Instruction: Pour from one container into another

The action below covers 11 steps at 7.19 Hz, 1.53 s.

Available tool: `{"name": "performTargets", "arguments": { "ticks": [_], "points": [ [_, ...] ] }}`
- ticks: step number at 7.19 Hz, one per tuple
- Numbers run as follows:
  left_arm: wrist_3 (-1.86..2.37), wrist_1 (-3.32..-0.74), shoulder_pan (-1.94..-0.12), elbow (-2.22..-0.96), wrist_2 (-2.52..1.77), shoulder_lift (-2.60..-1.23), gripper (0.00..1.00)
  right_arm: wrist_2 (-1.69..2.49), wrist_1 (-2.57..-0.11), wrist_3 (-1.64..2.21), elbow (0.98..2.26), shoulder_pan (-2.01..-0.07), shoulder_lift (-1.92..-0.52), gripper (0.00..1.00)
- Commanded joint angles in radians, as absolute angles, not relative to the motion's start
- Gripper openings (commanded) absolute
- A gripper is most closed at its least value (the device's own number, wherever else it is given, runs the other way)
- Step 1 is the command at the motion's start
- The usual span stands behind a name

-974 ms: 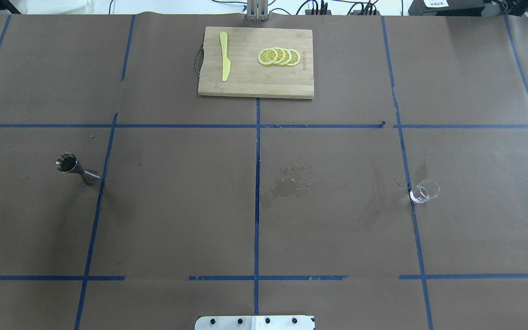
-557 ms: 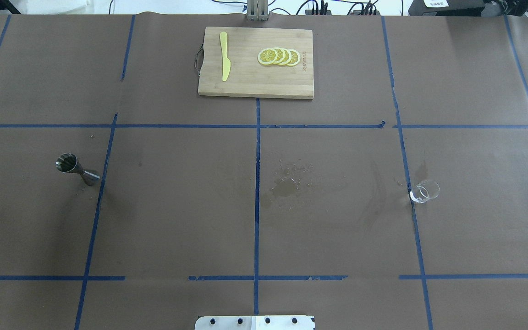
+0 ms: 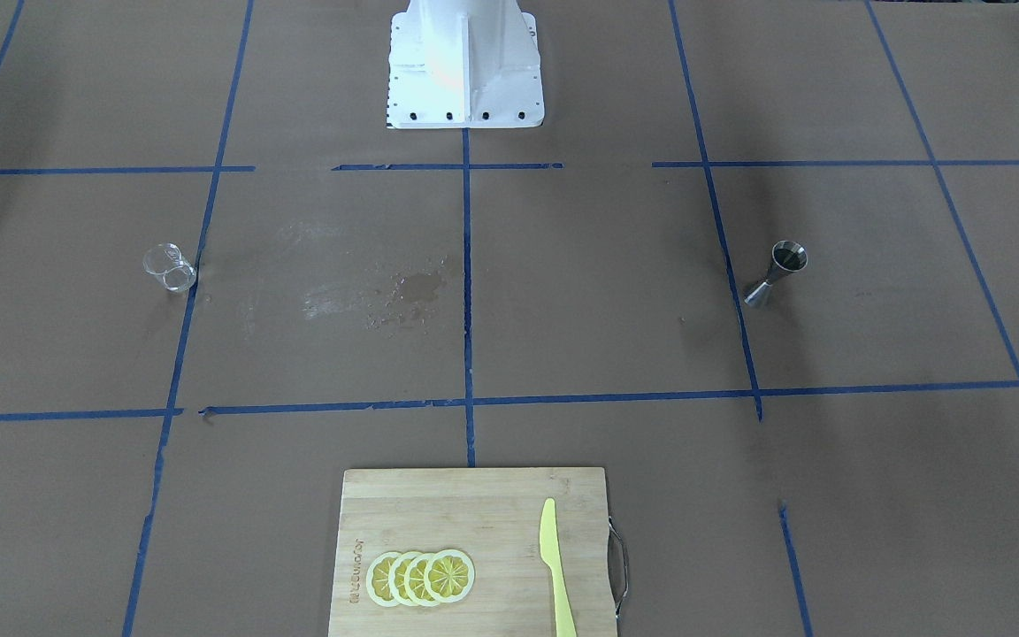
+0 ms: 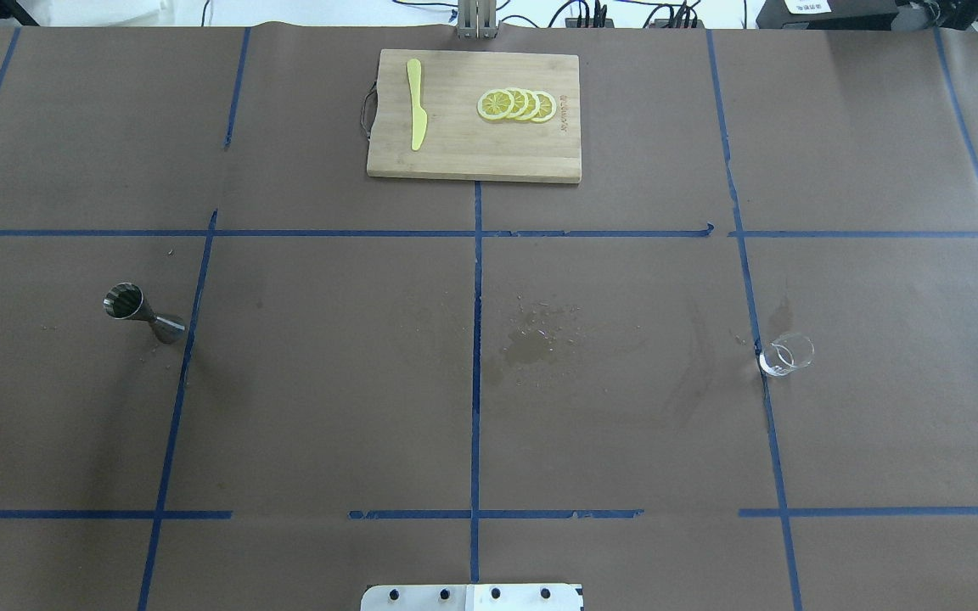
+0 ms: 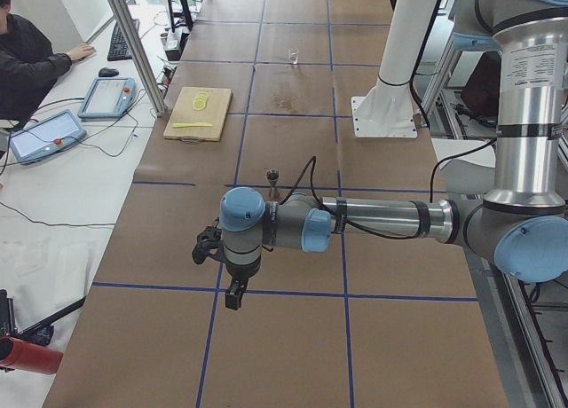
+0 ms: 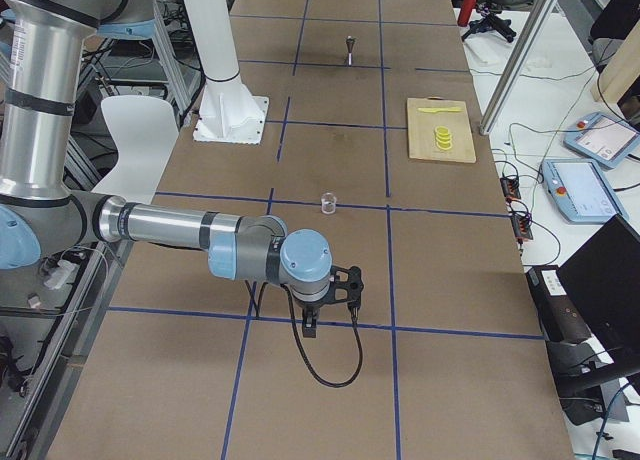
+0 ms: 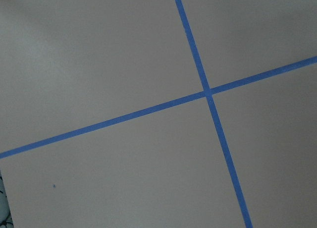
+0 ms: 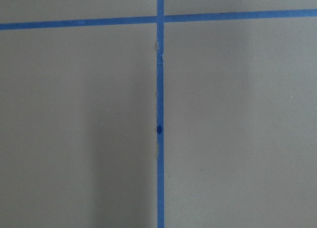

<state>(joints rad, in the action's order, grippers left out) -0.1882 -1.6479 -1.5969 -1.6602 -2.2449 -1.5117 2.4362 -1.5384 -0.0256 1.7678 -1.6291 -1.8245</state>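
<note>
Standing upright, well apart on the desk (image 4: 328, 407), the beaker (image 4: 786, 354) sits on the right arm's side and the jigger (image 4: 143, 312) on the left's, likely one per arm. Left tool (image 5: 232, 294) and right tool (image 6: 309, 325) hang away from both; I cannot tell whether either is wide or narrow.

Wide room across the surface (image 4: 328, 407)
The beaker (image 4: 786, 355) and jigger (image 4: 143, 312) stand well apart; the cutting board (image 4: 474, 144) lies far back.
</note>
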Motion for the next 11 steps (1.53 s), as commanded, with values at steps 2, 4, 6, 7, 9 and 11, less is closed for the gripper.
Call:
{"name": "performTargets", "arguments": {
  "ticks": [2,4,6,7,9,11],
  "points": [
    [-0.184,-1.649,-1.597,-1.663,-2.249,-1.508,1.0,2.439,-1.542,0.063,1.802,-1.629,-1.819,1.0],
    [-0.184,-1.649,-1.597,-1.66,-2.302,-1.493,1.0,2.434,-1.542,0.101,1.815,-1.626,-1.818,1.0],
    [-0.186,-1.649,-1.597,-1.66,-2.303,-1.493,1.0,2.416,-1.548,0.103,1.824,-1.618,-1.801,1.0],
    [-0.186,-1.654,-1.597,-1.658,-2.303,-1.493,1.0,2.408,-1.548,0.103,1.824,-1.612,-1.799,1.0],
    [-0.186,-1.654,-1.597,-1.658,-2.303,-1.493,1.0,2.41,-1.548,0.103,1.824,-1.612,-1.799,1.0],
    [-0.186,-1.654,-1.597,-1.66,-2.303,-1.493,1.0,2.41,-1.548,0.101,1.824,-1.612,-1.799,1.0]
  ]
}}
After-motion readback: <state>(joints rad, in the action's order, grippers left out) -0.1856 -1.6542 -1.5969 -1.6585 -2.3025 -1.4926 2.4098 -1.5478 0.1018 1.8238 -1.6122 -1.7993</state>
